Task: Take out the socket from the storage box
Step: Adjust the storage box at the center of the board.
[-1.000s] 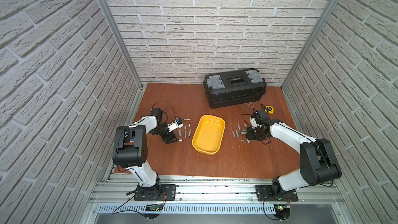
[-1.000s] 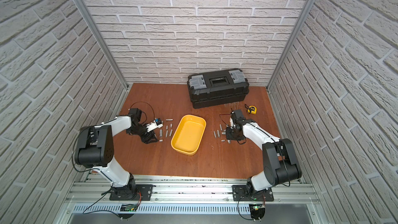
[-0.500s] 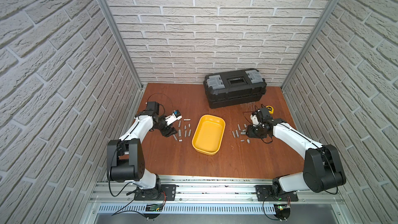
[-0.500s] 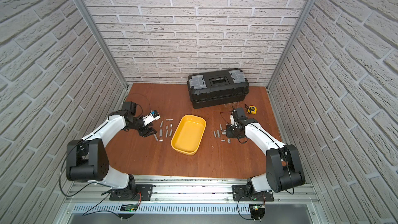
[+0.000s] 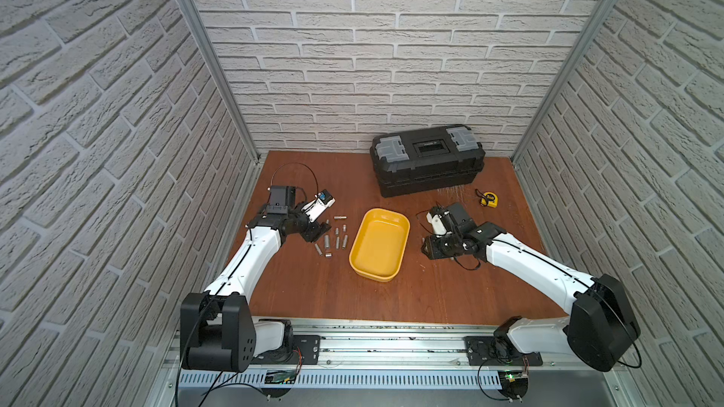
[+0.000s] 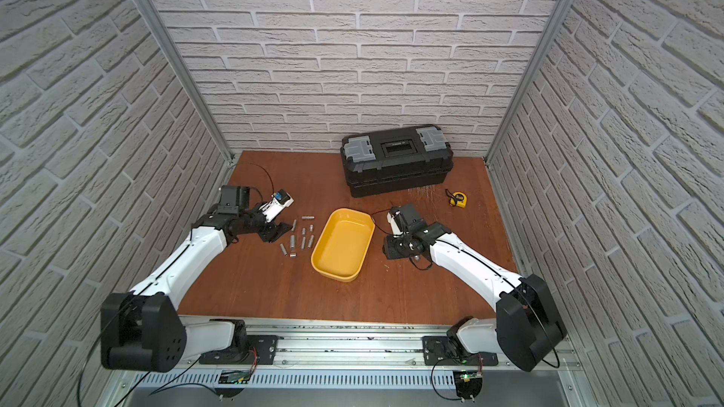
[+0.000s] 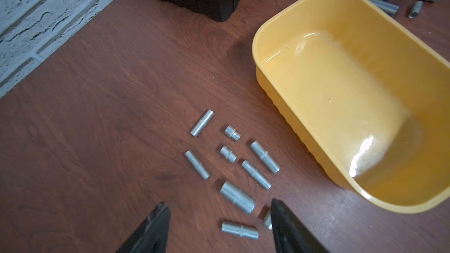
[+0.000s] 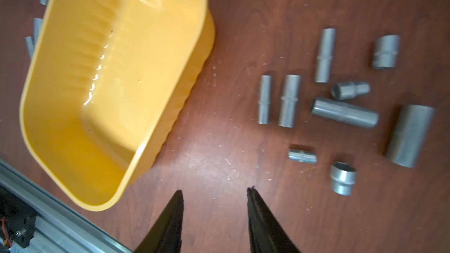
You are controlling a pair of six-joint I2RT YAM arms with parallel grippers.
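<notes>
Box: smooth yellow plastic, rounded corners, held nothing.
Sockets: grey metal cylinders, lay on the wooden surface either side of it.
My left claw: gaped, empty.
My right claw: gaped, empty.

Left arm stretched forward and low, wrist angled inward. Left gripper pitched down, jaws spread wide, not clamped on anything. Right arm also extended forward and low, wrist turned inward. Right gripper pitched down, jaws apart with a narrower gap than the left, nothing between the fingertips.
</notes>
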